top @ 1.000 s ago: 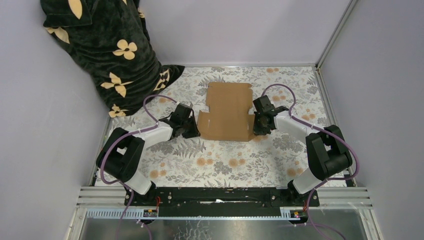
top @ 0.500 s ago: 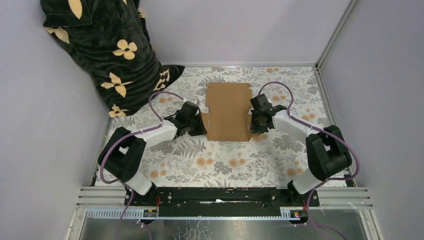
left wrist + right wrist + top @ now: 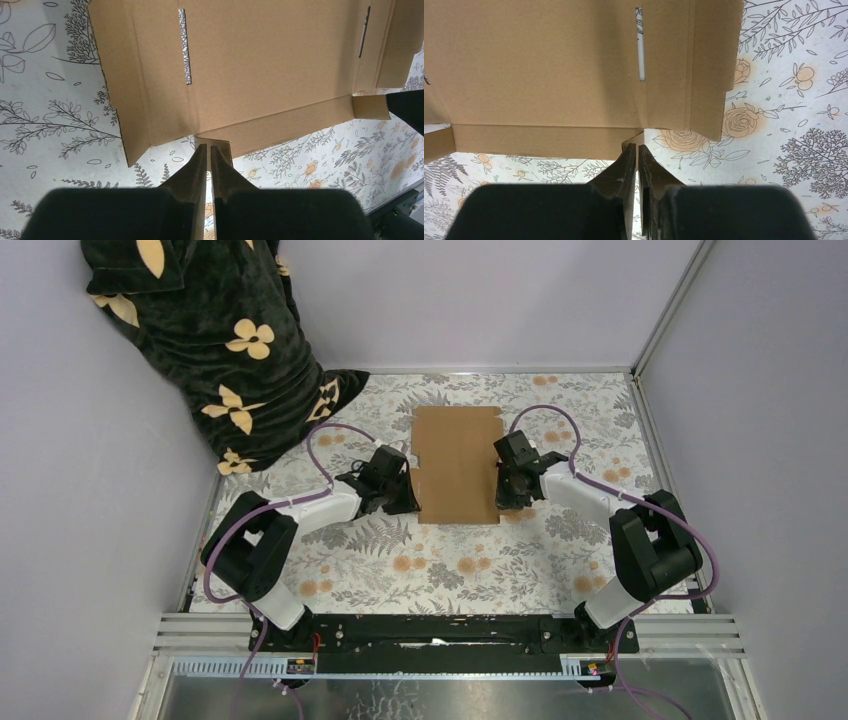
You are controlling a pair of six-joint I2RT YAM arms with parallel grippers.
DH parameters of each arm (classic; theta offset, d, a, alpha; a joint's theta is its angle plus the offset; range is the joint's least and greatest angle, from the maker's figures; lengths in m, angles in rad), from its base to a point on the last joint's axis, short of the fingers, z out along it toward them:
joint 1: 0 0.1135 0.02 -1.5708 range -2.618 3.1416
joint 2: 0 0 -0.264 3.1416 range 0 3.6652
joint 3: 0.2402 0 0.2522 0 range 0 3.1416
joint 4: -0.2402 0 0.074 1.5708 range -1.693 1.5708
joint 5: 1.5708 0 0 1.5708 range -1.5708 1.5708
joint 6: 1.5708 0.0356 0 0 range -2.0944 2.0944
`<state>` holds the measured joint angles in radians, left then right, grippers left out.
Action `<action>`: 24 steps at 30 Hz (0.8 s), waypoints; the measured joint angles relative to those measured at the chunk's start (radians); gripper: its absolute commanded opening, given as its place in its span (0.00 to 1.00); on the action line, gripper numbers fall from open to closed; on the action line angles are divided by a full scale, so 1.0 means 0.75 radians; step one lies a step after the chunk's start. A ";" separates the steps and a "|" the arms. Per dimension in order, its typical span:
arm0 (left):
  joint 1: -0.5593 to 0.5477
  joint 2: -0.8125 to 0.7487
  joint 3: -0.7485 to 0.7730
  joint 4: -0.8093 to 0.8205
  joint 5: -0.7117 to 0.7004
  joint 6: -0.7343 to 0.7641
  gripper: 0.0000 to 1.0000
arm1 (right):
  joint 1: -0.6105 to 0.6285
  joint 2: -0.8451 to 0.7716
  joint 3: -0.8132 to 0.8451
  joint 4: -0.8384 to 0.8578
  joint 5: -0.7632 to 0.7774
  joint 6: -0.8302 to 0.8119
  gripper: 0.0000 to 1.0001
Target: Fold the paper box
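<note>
left gripper (image 3: 208, 152) at 9 o'clock and right gripper (image 3: 634, 152) at 3 each pinch a paper box (image 3: 458, 455) flap, probably to raise the sides.

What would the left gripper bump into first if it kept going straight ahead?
Most likely the paper box: the left gripper is pinching its near flap, so it would push straight into that cardboard.

even, diffuse overhead light is filling all three views, moderately bright. the paper box (image 3: 458, 465) is throwing only thin soft shadows onto the floral cloth (image 3: 440, 560). in the left wrist view the fingers (image 3: 196, 167) of the left gripper (image 3: 209, 149) are blurring toward the bottom edge; the cardboard is rendering sharp.
</note>
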<state>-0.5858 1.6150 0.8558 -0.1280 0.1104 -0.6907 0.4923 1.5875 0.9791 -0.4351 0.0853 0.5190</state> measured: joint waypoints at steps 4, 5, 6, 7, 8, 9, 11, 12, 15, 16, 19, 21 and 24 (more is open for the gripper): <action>-0.011 0.005 0.001 0.000 -0.007 -0.001 0.10 | 0.012 0.011 0.004 0.001 0.000 0.005 0.13; -0.013 0.006 0.001 -0.001 -0.008 -0.001 0.10 | 0.015 0.017 0.007 0.002 0.000 0.006 0.13; -0.017 0.010 0.003 -0.001 -0.010 -0.001 0.10 | 0.019 0.022 0.007 0.005 0.001 0.008 0.13; -0.019 0.013 0.005 -0.001 -0.011 -0.001 0.10 | 0.022 0.025 0.007 0.006 0.000 0.009 0.13; -0.022 0.017 0.010 -0.002 -0.013 -0.001 0.10 | 0.026 0.027 0.007 0.006 0.000 0.010 0.13; -0.026 0.023 0.016 -0.002 -0.015 -0.001 0.10 | 0.030 0.030 0.007 0.006 0.001 0.012 0.13; -0.032 0.032 0.023 -0.001 -0.019 -0.001 0.10 | 0.036 0.036 0.008 0.010 0.001 0.014 0.13; -0.034 0.035 0.025 -0.001 -0.021 -0.001 0.10 | 0.040 0.041 0.008 0.010 0.001 0.016 0.13; -0.044 0.049 0.037 -0.003 -0.025 -0.001 0.10 | 0.050 0.054 0.013 0.010 0.001 0.018 0.13; -0.048 0.054 0.042 -0.002 -0.029 -0.001 0.10 | 0.053 0.061 0.018 0.010 0.001 0.019 0.13; -0.053 0.062 0.050 -0.003 -0.034 -0.001 0.10 | 0.063 0.081 0.025 0.015 0.001 0.020 0.13; -0.057 0.068 0.057 -0.003 -0.035 -0.001 0.10 | 0.070 0.096 0.025 0.022 0.001 0.024 0.13; -0.062 0.075 0.063 -0.003 -0.038 -0.001 0.10 | 0.080 0.123 0.025 0.037 0.001 0.030 0.13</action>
<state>-0.6319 1.6711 0.9028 -0.1303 0.0818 -0.6914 0.5526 1.6794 0.9977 -0.4072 0.0856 0.5415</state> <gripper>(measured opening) 0.101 0.125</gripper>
